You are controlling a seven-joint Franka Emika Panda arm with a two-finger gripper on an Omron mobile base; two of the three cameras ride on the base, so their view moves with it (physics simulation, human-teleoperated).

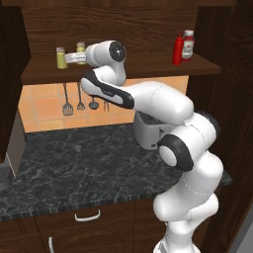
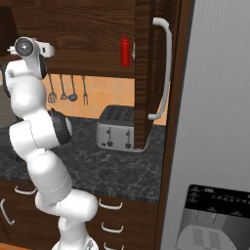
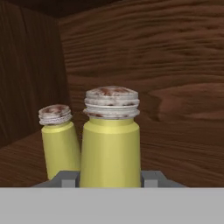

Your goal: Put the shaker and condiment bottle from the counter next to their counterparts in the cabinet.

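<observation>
My gripper (image 3: 109, 178) is shut on a yellow-green shaker (image 3: 110, 140) with a silver-grey cap, inside the cabinet (image 1: 148, 24). A matching shaker (image 3: 59, 135) stands just to its left, close but apart. In the left base view the held shaker (image 1: 80, 50) sits slightly higher than its twin (image 1: 61, 58), above the left end of the shelf (image 1: 143, 64). Whether its base touches the shelf is hidden. At the shelf's right end the red condiment bottle (image 1: 178, 49) stands next to a white-labelled, white-capped bottle (image 1: 188, 44).
A silver toaster (image 1: 147, 132) stands at the back of the dark speckled counter (image 1: 74, 168), behind my arm. Kitchen utensils (image 1: 79, 99) hang on the tiled wall under the shelf. The open cabinet door (image 2: 151, 73) and a grey fridge (image 2: 215, 122) stand to the right.
</observation>
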